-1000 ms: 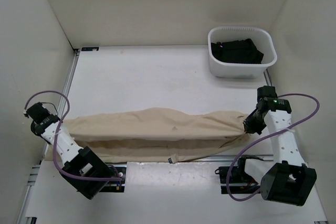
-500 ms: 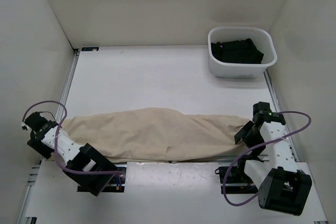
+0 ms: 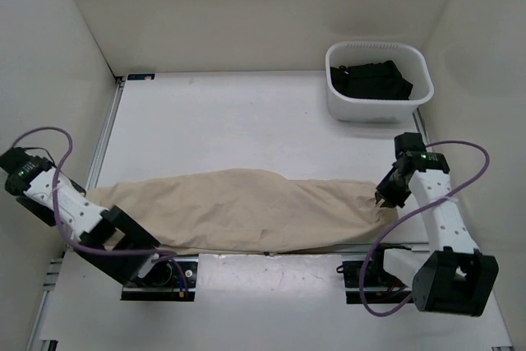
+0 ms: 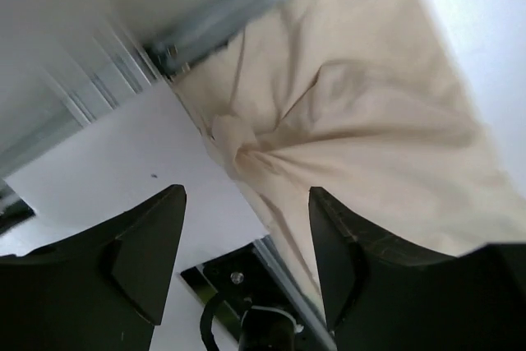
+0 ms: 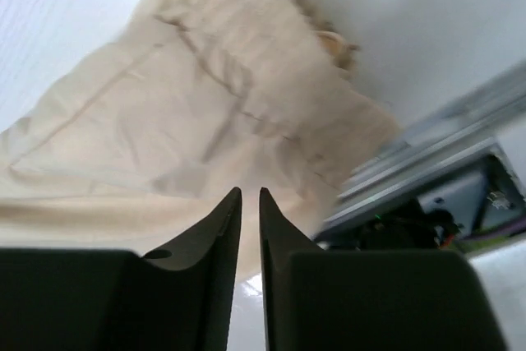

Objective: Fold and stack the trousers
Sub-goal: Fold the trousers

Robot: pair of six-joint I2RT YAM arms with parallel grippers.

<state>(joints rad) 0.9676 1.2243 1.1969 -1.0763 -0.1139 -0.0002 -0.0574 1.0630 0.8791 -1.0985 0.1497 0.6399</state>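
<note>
**Now: trousers (image 3: 246, 211) flat along near edge, nothing gripped**

Nearest, at left gripper (image 4: 246, 196): fingers (image 4: 140, 244) spread wide, nothing between them, nothing touched. Hangs above the bunched left end of the trousers, beside a metal rail (image 4: 222, 14). Hard to make out from above: only wrist and purple cable (image 3: 49, 133), out past the left edge of the tabletop (image 3: 246, 121).

At right gripper (image 5: 251, 196): fingers (image 5: 197, 260) drawn in to a thin slit, nothing in it. Poised just over the right end of the trousers; touching cloth or not, cannot tell.

Next, the trousers: laid as one long beige band across the tabletop along its near edge, reaching from one arm to the other, fullest in the middle. Seams and a frayed scrap visible in the blurred right wrist view. Which end waist and which end hem, cannot tell.

Farther back, at far right corner: white basket (image 3: 370, 111) with black garments (image 3: 370, 80) inside, partly hidden by its wall. At far left corner: small dark label (image 3: 138, 77), too small to read.
</note>
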